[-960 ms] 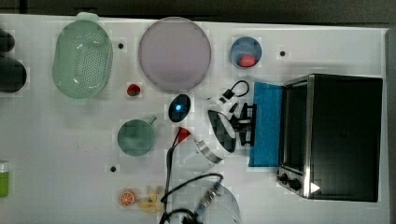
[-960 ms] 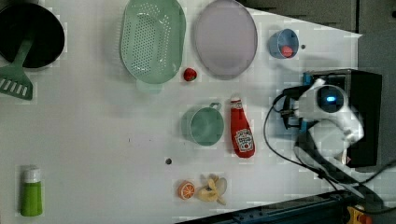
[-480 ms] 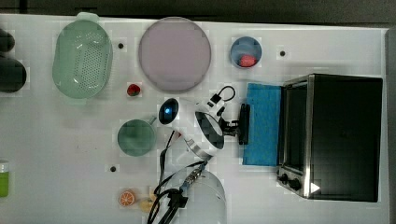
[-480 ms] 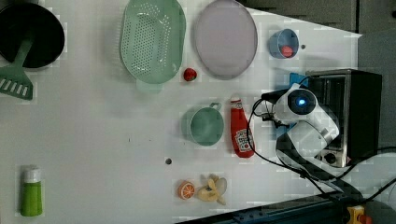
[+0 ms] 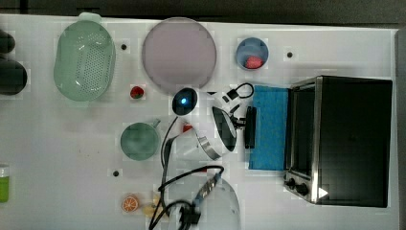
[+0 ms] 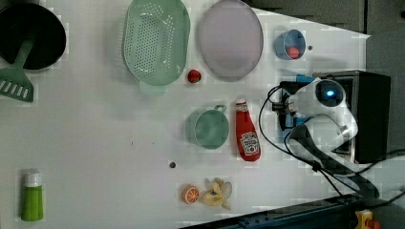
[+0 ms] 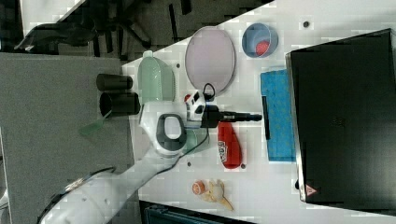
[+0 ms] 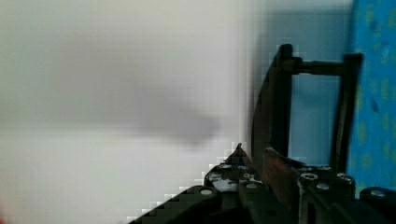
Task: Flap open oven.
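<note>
The oven [image 5: 352,139] stands at the top view's right, black on top with a silver front frame and two black knobs [image 5: 296,186]. Its blue door [image 5: 270,127] hangs partly open, tilted above the table, and the dark bar handle [image 5: 250,127] runs along its free edge. My gripper [image 5: 241,122] is level with the middle of that handle, just on the side away from the oven. In the right view the gripper [image 7: 256,116] reaches the handle [image 7: 266,116]. The wrist view has the blue door [image 8: 373,93] beside dark bars.
A ketchup bottle [image 6: 247,136] and a green cup [image 5: 139,140] lie under my arm. A lilac plate [image 5: 178,54], a green colander [image 5: 85,60] and a small blue bowl [image 5: 252,52] line the far side. Fruit pieces [image 6: 206,193] sit near the front edge.
The blue door has swung further out from the oven front and is now tilted partly open. My gripper followed the handle away from the oven, and the arm's elbow has shifted.
</note>
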Action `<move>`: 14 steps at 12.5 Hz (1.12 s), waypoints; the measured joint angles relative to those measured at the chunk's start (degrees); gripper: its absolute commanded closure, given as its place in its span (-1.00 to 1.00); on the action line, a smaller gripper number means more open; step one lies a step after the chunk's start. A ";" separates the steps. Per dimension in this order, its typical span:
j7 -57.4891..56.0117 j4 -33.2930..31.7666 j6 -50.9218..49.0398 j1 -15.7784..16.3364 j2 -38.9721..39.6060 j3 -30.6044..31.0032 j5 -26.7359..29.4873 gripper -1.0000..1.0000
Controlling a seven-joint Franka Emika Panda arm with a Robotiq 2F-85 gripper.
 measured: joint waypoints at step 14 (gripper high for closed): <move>8.37 29.49 -47.01 -0.14 -37.34 -1.13 31.33 0.65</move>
